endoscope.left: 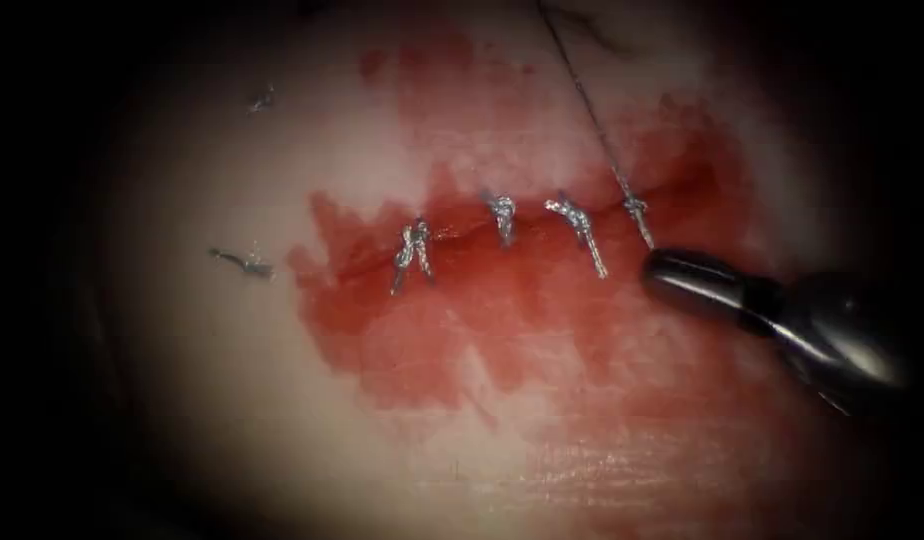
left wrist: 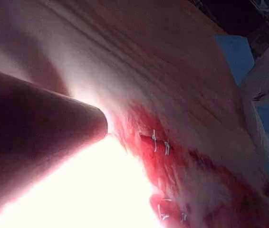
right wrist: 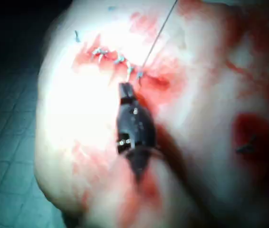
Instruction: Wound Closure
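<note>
Right end effector [endoscope.left: 672, 268] pinched narrow, holding the short tail of the knot [endoscope.left: 634, 208] at the right end of the cut [endoscope.left: 462, 232]. Left end effector [left wrist: 44, 137] close up and blurred; open or closed, and holding what, cannot tell. Needle's whereabouts: cannot tell either.

Thread [endoscope.left: 587, 100] strung from that knot up and away over the tissue [endoscope.left: 182, 380]. Looks taut, so likely trouble right there: a nudge from the right tip could snag the strand, drag on the knot, loosen it or pull it through the wet edge. Could also dig into the tissue if dropped any lower. Red fluid [endoscope.left: 432, 340] spread all round the cut, so probably slick footing for any grab.

Three tied stitches [endoscope.left: 502, 215] to the left, tails standing up, easy to catch on a sweep. Loose cut ends [endoscope.left: 244, 264] well apart, far left.

Room: plenty below the cut, tight at its right end. Tissue falling away to the bench [right wrist: 6, 142].
</note>
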You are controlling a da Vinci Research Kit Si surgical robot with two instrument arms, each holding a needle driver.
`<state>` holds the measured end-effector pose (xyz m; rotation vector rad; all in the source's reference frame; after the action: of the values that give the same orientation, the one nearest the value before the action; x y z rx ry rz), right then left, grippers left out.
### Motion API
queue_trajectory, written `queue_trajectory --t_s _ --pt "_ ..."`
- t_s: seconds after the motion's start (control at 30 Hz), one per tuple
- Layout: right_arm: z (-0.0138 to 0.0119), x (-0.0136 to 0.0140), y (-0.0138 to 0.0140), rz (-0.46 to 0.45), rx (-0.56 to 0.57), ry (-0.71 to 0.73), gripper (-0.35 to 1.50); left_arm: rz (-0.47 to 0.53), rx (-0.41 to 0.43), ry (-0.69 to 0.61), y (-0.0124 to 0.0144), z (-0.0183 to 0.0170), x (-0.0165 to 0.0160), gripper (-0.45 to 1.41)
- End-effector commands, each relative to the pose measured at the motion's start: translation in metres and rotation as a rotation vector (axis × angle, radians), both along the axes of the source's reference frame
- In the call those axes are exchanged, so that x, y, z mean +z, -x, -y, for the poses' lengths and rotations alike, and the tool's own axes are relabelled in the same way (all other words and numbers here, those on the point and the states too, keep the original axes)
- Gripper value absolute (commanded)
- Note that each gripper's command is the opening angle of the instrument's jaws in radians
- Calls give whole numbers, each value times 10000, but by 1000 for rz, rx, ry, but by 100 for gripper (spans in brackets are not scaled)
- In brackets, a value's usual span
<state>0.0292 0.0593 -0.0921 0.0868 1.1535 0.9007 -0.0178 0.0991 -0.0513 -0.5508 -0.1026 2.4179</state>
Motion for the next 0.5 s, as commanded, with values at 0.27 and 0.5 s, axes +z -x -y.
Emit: queue_trajectory --t_s 0.27,0.5 --pt "7 16 -1 6 -27 -6 -35 -2 -8 13 7 -16 14 -35" --pt "8 16 -1 15 -37 -8 -35 34 -10 -4 14 -7 18 -35"
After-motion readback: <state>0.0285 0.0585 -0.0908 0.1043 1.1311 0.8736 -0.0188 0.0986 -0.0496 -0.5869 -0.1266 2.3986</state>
